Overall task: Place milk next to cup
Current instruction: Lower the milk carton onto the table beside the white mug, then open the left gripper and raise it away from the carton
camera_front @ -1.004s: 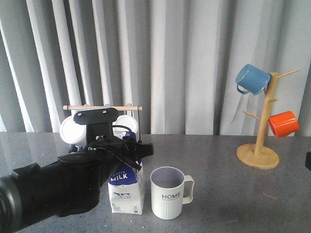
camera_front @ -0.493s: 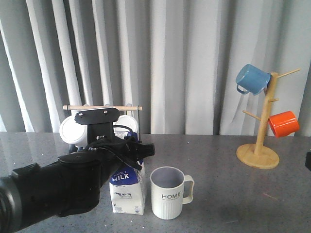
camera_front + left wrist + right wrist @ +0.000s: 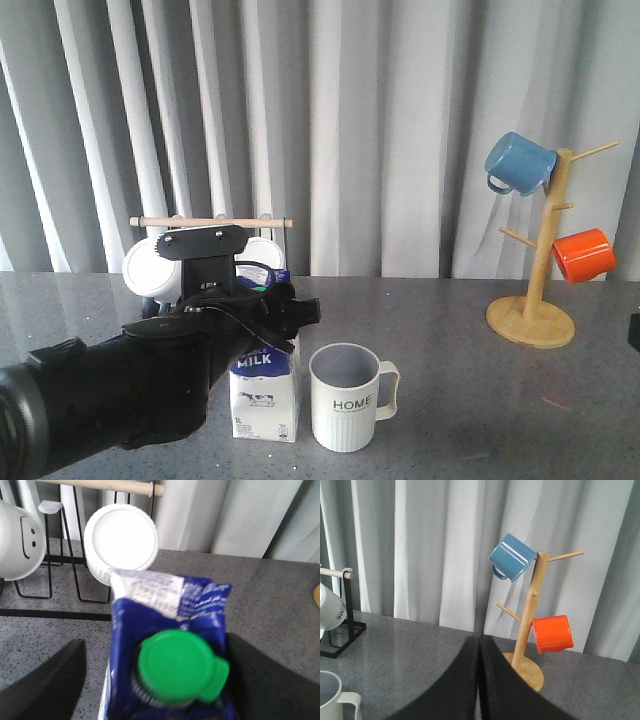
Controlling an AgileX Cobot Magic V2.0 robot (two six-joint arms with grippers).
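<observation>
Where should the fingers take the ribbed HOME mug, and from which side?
Grip the cup by its rim from above, probably with the right gripper. It stands upright, mouth open, handle pointing right; the milk and left gripper crowd its left side.

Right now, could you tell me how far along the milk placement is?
Nearly done: the milk stands upright on the table, just left of the cup. In hand: the left gripper has its fingers on either side of the carton's top. Left: let go and withdraw. The right gripper is shut and idle.
</observation>
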